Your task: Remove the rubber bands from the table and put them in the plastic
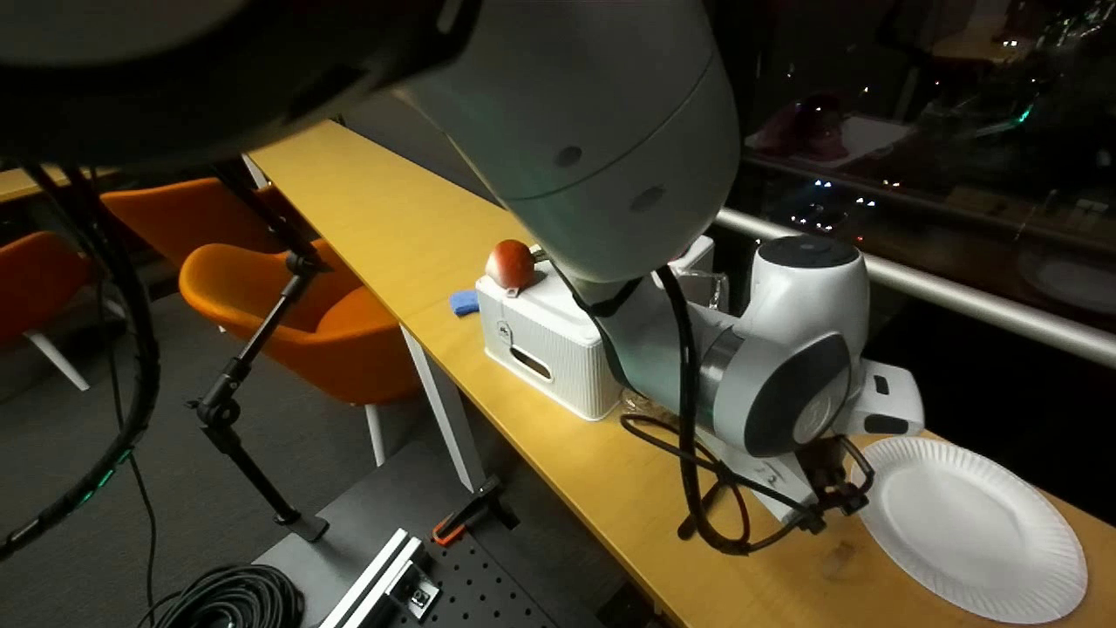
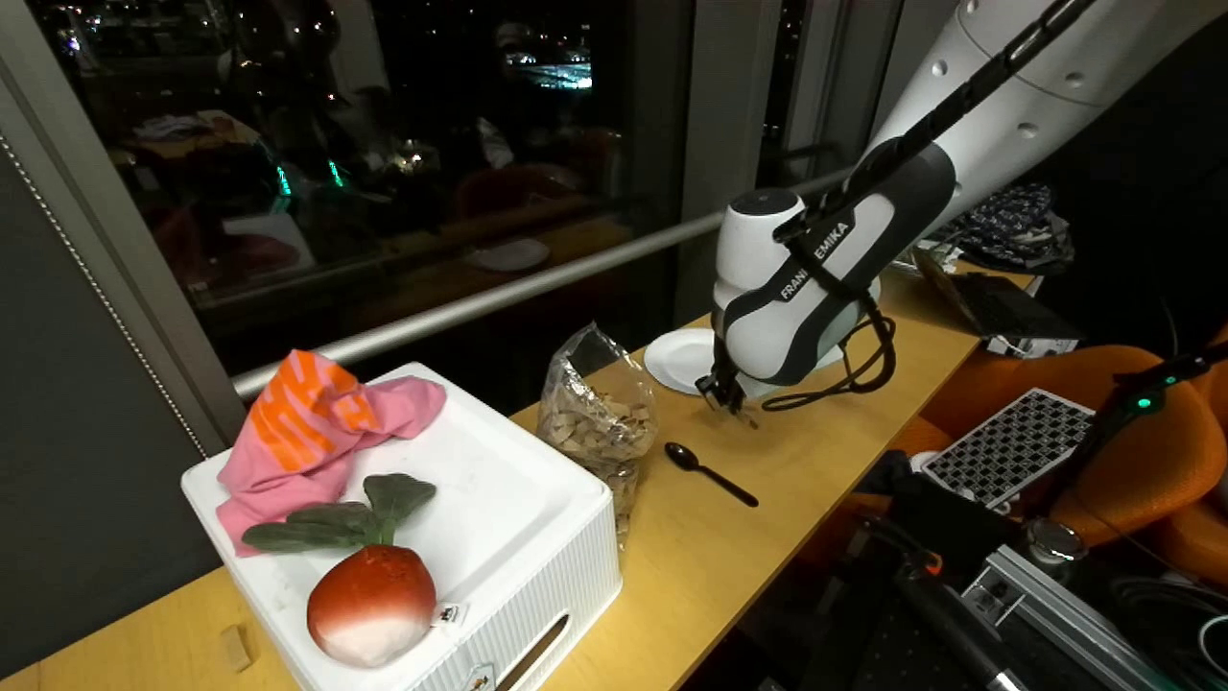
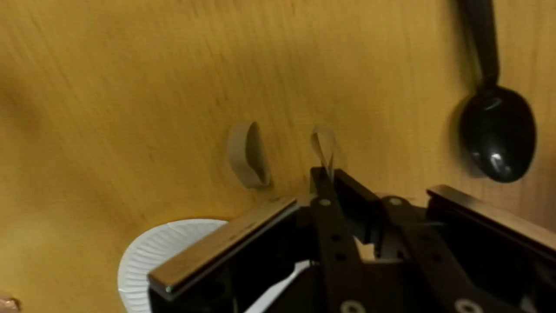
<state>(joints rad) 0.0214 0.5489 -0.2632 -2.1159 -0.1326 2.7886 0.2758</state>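
In the wrist view my gripper (image 3: 329, 172) is shut on a thin tan rubber band (image 3: 323, 139), whose loop sticks out past the fingertips. Another rubber band (image 3: 246, 154) lies curled on the table (image 2: 691, 576), to the left of the held one and apart from the jaws. An exterior view has the gripper (image 2: 724, 392) low over the tabletop, close to the paper plate. The plastic, a clear bag (image 2: 595, 422) with a tangle of tan pieces inside, stands upright against the white box; the arm mostly covers it in an exterior view (image 1: 643, 404).
A white paper plate (image 1: 968, 528) lies beside the gripper. Between gripper and bag rests a black spoon (image 2: 710, 472). The white box (image 2: 566, 537) carries a pink cloth (image 2: 288, 432) and a red-and-white plush (image 2: 372, 600). A window rail (image 2: 480, 302) runs behind the table.
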